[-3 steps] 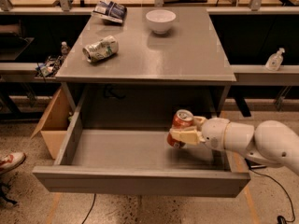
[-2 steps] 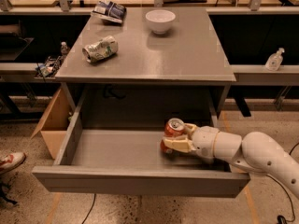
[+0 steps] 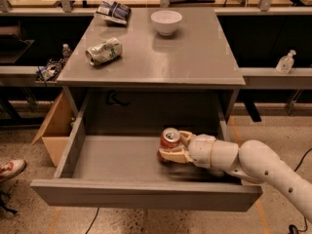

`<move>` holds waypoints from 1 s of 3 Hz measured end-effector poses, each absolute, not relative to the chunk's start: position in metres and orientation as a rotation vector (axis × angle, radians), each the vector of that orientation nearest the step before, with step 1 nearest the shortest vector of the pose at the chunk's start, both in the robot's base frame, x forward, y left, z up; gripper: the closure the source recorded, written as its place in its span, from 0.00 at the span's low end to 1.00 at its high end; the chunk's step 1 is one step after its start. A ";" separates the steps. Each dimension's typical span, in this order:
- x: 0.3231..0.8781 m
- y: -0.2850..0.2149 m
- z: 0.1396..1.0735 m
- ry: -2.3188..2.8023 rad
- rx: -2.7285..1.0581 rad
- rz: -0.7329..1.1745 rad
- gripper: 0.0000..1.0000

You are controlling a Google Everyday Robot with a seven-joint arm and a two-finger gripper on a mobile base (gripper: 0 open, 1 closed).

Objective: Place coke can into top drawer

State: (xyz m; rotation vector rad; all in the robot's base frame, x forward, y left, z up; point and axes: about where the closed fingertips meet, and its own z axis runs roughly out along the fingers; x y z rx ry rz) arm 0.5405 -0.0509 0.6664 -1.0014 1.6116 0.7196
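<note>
The coke can (image 3: pixel 169 139), red-orange with a silver top, stands upright inside the open top drawer (image 3: pixel 141 193), right of its middle and low over the drawer floor. My gripper (image 3: pixel 170 147) reaches in from the right on the white arm and is shut on the can, its pale fingers (image 3: pixel 173 155) wrapped around the can's body. The drawer is pulled far out from under the grey table (image 3: pixel 195 62). Whether the can rests on the drawer floor I cannot tell.
On the table top lie a dented silver-green can (image 3: pixel 103 51), a white bowl (image 3: pixel 166 22) and a dark snack bag (image 3: pixel 112 10). A cardboard box (image 3: pixel 56 128) stands left of the drawer. A shoe (image 3: pixel 9 169) shows at far left. A spray bottle (image 3: pixel 284 62) sits on the right shelf.
My gripper has carried the coke can lower and to the left, deeper into the drawer. The drawer has slid a little further out. The rest of the scene has not moved.
</note>
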 end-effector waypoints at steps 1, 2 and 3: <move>0.540 -0.041 0.668 1.573 -1.049 0.712 1.00; 0.540 -0.039 0.668 1.572 -1.052 0.714 0.83; 0.539 -0.037 0.668 1.570 -1.054 0.717 0.59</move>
